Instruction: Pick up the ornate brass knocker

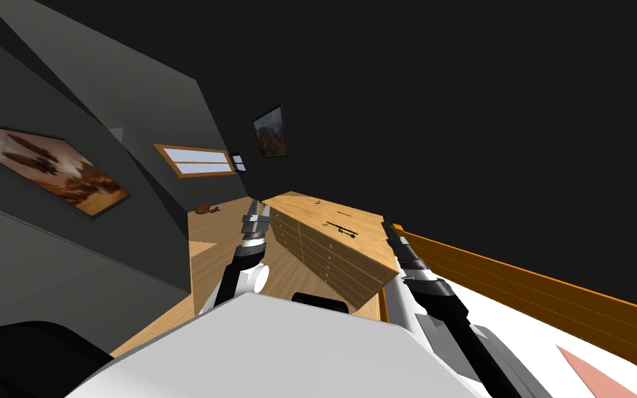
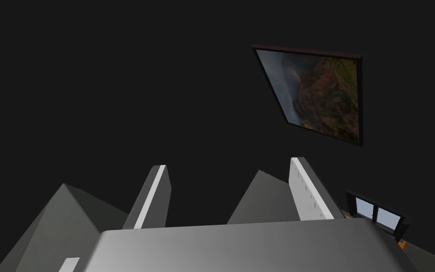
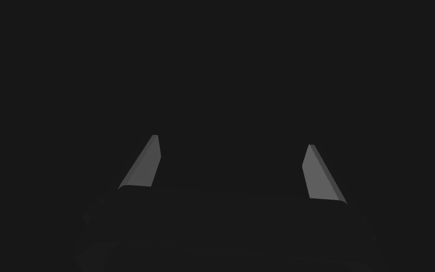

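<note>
A long wooden dresser (image 1: 352,259) with several drawers stands ahead of me. On its top lies a small dark, elongated object (image 1: 341,229), which seems to be the knocker; its detail is too small to read. A smaller item (image 1: 318,202) lies farther back on the same top. My left gripper (image 1: 258,209) is raised beside the dresser's left end, short of the dark object; its fingers (image 2: 306,189) stand open with nothing between them. My right gripper (image 1: 387,229) hovers at the dresser's right end and is open and empty (image 3: 232,140).
A bed with an orange wooden frame (image 1: 517,280) and white bedding runs along the right, close to the dresser's end. A brown object (image 1: 204,208) lies on the wooden floor (image 1: 206,266) to the left. Dark walls close in on the left.
</note>
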